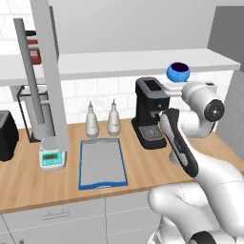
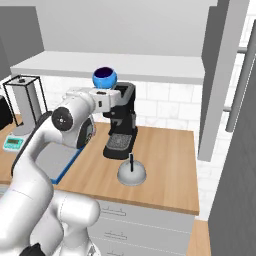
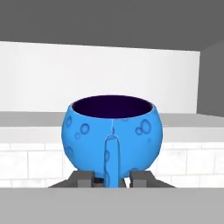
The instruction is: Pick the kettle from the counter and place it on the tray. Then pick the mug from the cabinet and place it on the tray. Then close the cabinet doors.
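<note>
Gripper around mug handle

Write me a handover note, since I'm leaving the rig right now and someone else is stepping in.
End effector: appears shut on the mug, fingertips either side of its handle, with the mug off the cabinet shelf and in front of its edge.
Kettle: upright on the counter, right of the coffee machine.
Tray: on the counter, nothing on it.
Cabinet doors: open.
Done: mug picked.
Left: put the mug on the tray, move the kettle to the tray, close both doors.
</note>
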